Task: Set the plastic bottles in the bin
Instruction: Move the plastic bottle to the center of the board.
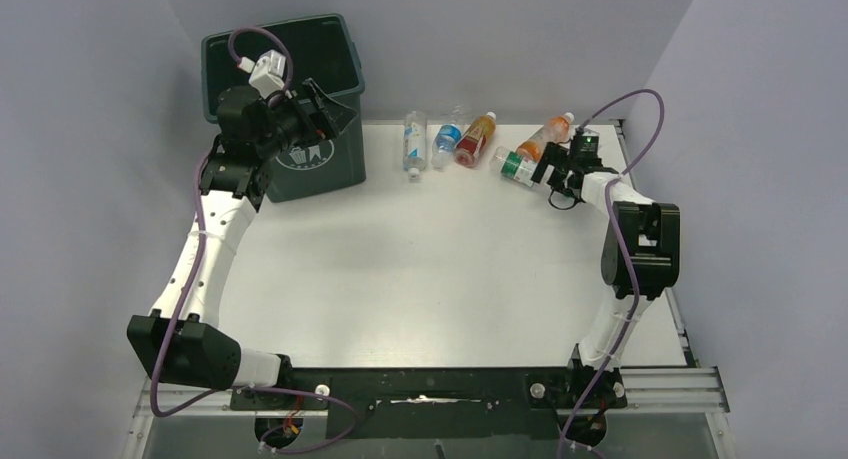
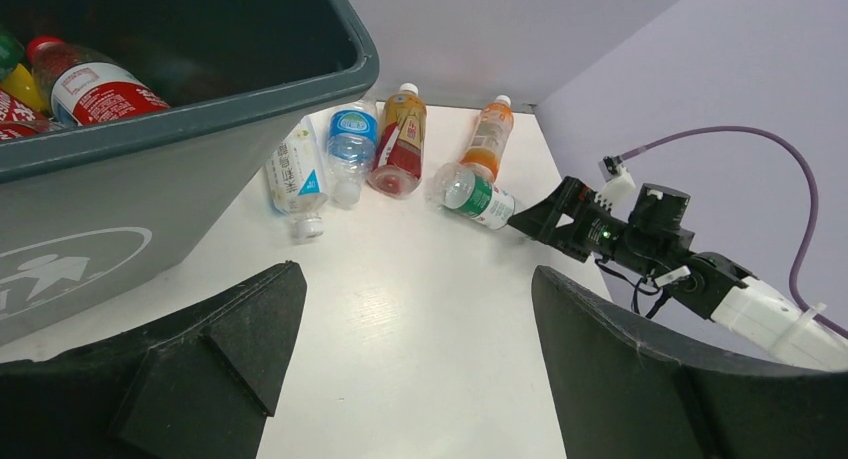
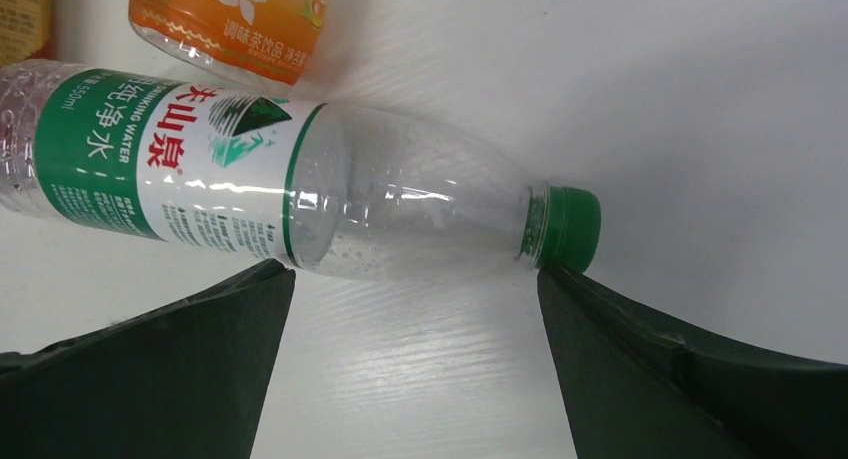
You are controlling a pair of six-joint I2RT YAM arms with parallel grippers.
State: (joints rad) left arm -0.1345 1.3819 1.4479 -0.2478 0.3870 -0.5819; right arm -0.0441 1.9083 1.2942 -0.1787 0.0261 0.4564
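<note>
Plastic bottles (image 1: 447, 139) are in two places; five lie on their sides in a row at the far edge of the table (image 1: 420, 269), and some are down inside the bin (image 1: 335, 169) at the far left corner, like the red-label bottle (image 2: 95, 84) we see in the left wrist view; the one we care about now is the green-label bottle (image 3: 250, 179), which lies flat and touches the orange bottle (image 3: 240, 19) beside it; our right gripper (image 3: 412, 274) is wide open and holds nothing, with one finger near the label and the other finger near the green cap (image 3: 565, 229); we think this could go wrong, because the fingers seem lined up along the bottle and not across it, so a squeeze may push on the cap end and make the smooth round bottle slip or roll away; it could also bump the orange bottle and send it off; our right arm reaches out to the far right side with its wrist tipped down low at the bottle; our left gripper (image 2: 418, 279) is open too and holds nothing; our left arm is stretched to the far left, and its gripper hangs by the front rim of the bin, facing across the table.
</note>
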